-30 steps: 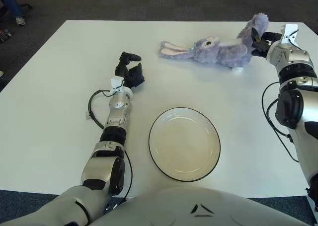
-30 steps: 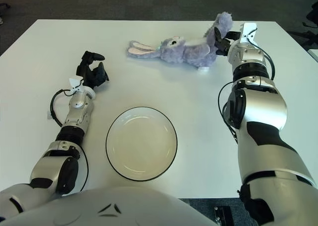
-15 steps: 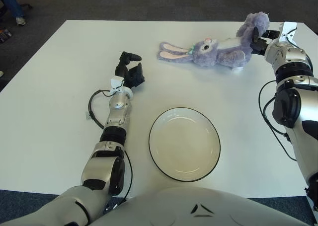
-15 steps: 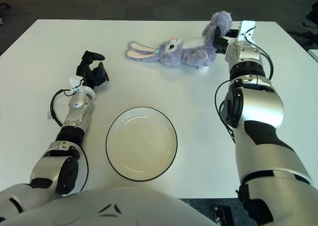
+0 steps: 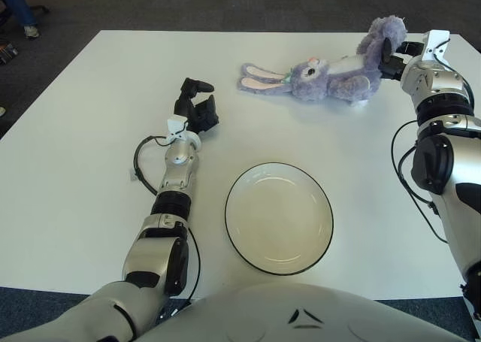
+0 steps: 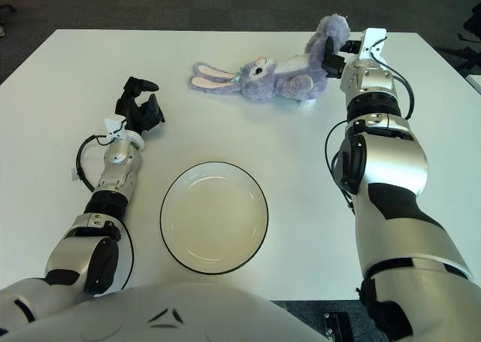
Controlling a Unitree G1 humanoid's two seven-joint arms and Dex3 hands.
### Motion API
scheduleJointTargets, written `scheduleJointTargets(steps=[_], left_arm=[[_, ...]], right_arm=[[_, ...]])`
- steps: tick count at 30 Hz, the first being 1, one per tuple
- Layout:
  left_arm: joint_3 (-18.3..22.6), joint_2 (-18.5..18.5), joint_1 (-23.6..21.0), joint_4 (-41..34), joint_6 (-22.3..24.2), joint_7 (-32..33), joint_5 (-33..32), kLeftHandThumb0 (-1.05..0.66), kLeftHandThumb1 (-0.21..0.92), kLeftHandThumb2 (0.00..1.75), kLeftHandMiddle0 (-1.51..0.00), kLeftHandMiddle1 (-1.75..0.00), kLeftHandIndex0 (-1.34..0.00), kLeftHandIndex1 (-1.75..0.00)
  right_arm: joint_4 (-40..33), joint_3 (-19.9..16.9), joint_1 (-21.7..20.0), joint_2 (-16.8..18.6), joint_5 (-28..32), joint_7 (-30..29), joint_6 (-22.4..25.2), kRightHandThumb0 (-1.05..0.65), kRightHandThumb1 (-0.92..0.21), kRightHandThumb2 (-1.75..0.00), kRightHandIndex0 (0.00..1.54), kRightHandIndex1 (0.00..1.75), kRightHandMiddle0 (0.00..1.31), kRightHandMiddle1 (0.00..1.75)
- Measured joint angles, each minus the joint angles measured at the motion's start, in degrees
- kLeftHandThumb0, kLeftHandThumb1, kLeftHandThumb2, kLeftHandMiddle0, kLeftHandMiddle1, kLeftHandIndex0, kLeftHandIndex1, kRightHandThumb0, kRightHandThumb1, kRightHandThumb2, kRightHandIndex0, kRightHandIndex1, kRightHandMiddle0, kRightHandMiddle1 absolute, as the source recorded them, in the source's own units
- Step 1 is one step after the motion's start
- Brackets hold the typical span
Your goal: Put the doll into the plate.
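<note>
A purple plush rabbit doll [image 5: 323, 77] lies stretched across the far side of the white table [image 5: 83, 116], ears pointing left. My right hand [image 5: 391, 56] is at the doll's right end, fingers closed on its raised leg [image 5: 379, 35]. A white plate with a dark rim [image 5: 279, 216] sits near the table's front edge, nothing in it. My left hand [image 5: 198, 107] shows left of the plate and short of the doll's ears, fingers curled and holding nothing.
A black cable [image 5: 143, 165] loops on the table beside my left forearm. Dark carpet [image 5: 225, 4] lies beyond the far table edge. A seated person's leg and shoe [image 5: 22, 15] show at the top left corner.
My right hand has lifted the doll's leg a little higher and drawn it slightly back; the doll's body has shifted and rolled a bit. The left arm has stayed still.
</note>
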Motion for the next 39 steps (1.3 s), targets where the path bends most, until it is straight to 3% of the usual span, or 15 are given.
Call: scheduleJointTargets(steps=[8, 17, 24, 31, 39], left_arm=[[0.0, 0.0, 0.0, 0.1, 0.0, 0.0, 0.0, -0.38, 0.68, 0.85, -1.08, -1.75, -0.34, -1.75], [0.0, 0.0, -0.2, 0.4, 0.1, 0.0, 0.0, -0.38, 0.67, 0.86, -1.06, -1.75, -0.34, -1.75], [-0.2, 0.0, -0.2, 0.3, 0.3, 0.0, 0.0, -0.38, 0.67, 0.86, -1.06, -1.75, -0.34, -1.75], [-0.2, 0.0, -0.2, 0.3, 0.5, 0.0, 0.0, -0.38, 0.67, 0.86, -1.08, -1.75, -0.34, -1.75], [-0.2, 0.1, -0.2, 0.4, 0.5, -0.3, 0.0, -0.38, 0.66, 0.88, -1.12, -1.75, -0.35, -1.75]], right_arm=[[-5.4, 0.6, 4.4, 0.0, -0.1, 0.5, -0.3, 0.00, -0.34, -1.12, 0.64, 1.51, 0.61, 1.50], [-16.5, 1.0, 11.4, 0.0, -0.1, 1.4, 0.0, 0.00, -0.40, -1.04, 0.67, 1.46, 0.56, 1.49], [-25.8, 1.1, 17.2, 0.1, -0.1, 3.3, 0.5, 0.00, -0.47, -0.96, 0.59, 1.46, 0.53, 1.51], [-38.5, 0.7, 25.3, 0.3, 0.0, 4.6, 1.7, 0.00, -0.50, -0.93, 0.55, 1.48, 0.54, 1.50], [-56.5, 0.5, 36.4, 1.8, 0.0, 5.0, 6.6, 0.00, -0.45, -0.97, 0.59, 1.49, 0.58, 1.46]])
